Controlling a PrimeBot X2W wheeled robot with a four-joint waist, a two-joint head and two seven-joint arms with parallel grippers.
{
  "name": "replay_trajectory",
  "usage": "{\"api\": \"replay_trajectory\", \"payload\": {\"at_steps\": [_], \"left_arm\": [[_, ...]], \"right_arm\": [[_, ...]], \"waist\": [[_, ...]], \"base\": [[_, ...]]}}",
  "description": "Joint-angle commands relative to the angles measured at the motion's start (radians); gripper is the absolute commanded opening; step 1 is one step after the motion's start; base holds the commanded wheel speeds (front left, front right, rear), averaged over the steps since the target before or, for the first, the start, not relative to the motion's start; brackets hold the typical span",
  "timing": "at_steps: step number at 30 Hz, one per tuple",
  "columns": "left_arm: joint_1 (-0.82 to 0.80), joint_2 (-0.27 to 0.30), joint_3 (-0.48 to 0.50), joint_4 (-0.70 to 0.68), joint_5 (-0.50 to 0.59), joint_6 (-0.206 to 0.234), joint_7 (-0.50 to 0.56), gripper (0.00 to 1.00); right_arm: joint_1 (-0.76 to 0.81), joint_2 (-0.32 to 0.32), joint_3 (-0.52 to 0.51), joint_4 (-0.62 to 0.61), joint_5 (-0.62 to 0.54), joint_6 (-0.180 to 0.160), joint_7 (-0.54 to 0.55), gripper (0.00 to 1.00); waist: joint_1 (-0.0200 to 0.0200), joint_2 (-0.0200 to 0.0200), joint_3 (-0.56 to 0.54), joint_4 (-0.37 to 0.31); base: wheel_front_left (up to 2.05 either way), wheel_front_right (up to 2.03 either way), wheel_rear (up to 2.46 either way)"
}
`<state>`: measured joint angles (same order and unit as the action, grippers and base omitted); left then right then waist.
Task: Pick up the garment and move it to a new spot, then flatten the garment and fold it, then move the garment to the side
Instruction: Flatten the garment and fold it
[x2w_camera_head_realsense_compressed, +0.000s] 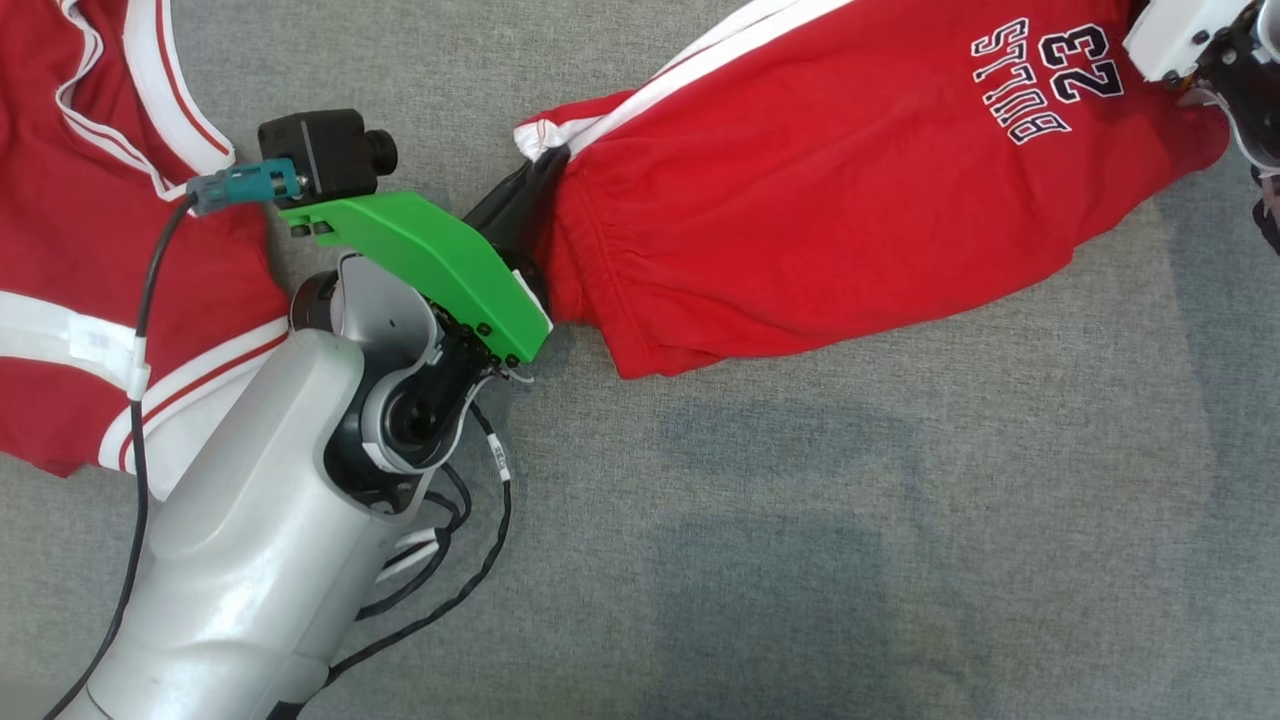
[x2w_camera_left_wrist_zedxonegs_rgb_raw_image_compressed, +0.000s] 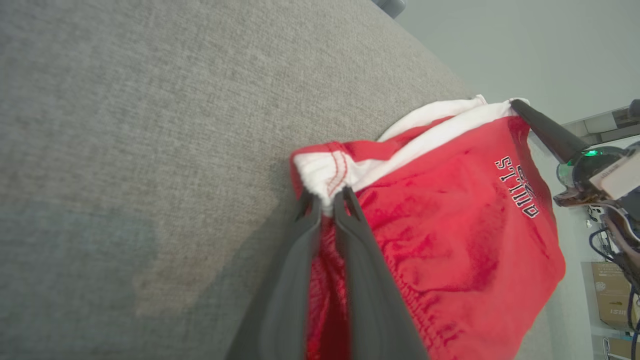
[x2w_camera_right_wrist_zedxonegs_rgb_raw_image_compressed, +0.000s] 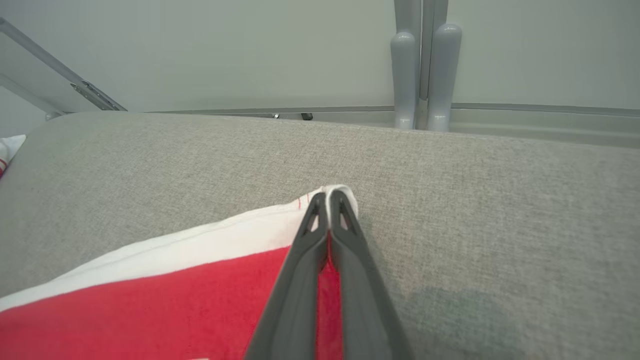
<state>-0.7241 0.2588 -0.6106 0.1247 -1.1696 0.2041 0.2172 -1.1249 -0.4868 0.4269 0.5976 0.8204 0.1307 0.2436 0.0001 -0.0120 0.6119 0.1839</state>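
Grey cloth surface (x2w_camera_head_realsense_compressed: 800, 520), red garment (x2w_camera_head_realsense_compressed: 800, 200) pinched by left claw (x2w_camera_left_wrist_zedxonegs_rgb_raw_image_compressed: 327, 198), right claw (x2w_camera_right_wrist_zedxonegs_rgb_raw_image_compressed: 327, 198)

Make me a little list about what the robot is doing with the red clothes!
garment: red fabric shorts with white side stripes and a "BULLS 23" print, held at both ends
left pincer: shut on a white-trimmed corner
right pincer: shut on the other white corner
surface: grey woven fabric top
nearby: second red and white garment, lying to the robot's left

Red garment (x2w_camera_head_realsense_compressed: 820, 200) with white stripes and dark lettering on grey surface (x2w_camera_head_realsense_compressed: 850, 550)
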Motion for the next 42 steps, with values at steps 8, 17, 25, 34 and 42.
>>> {"api": "replay_trajectory", "payload": {"at_steps": [8, 17, 25, 34, 42], "left_arm": [[-0.037, 0.007, -0.007, 0.027, 0.028, 0.017, 0.002, 1.00], [0.024, 0.099, -0.042, -0.039, 0.097, 0.045, 0.007, 1.00], [0.070, 0.161, -0.122, -0.138, 0.295, 0.088, -0.113, 1.00], [0.135, 0.151, -0.153, -0.186, 0.410, 0.105, -0.296, 1.00], [0.177, 0.136, -0.158, -0.155, 0.468, 0.101, -0.428, 1.00]], "right_arm": [[-0.029, -0.004, 0.090, 0.017, -0.032, 0.000, 0.014, 1.00], [0.028, -0.061, 0.184, -0.128, 0.027, 0.000, 0.047, 1.00], [0.091, -0.170, 0.192, -0.138, 0.015, 0.000, 0.243, 1.00], [0.135, -0.193, 0.085, -0.070, -0.019, 0.000, 0.402, 1.00], [0.197, -0.177, -0.011, -0.008, -0.070, 0.000, 0.505, 1.00]], "waist": [[-0.0001, 0.0120, -0.019, -0.012], [-0.0001, 0.0120, -0.106, -0.059], [-0.0001, 0.0120, -0.169, -0.032], [-0.0001, 0.0120, -0.152, 0.085], [-0.0001, 0.0120, -0.130, 0.173]], "base": [[0.00, 0.00, 0.00], [0.00, 0.00, 0.00], [0.00, 0.00, 0.00], [0.00, 0.00, 0.00], [0.00, 0.00, 0.00]]}}
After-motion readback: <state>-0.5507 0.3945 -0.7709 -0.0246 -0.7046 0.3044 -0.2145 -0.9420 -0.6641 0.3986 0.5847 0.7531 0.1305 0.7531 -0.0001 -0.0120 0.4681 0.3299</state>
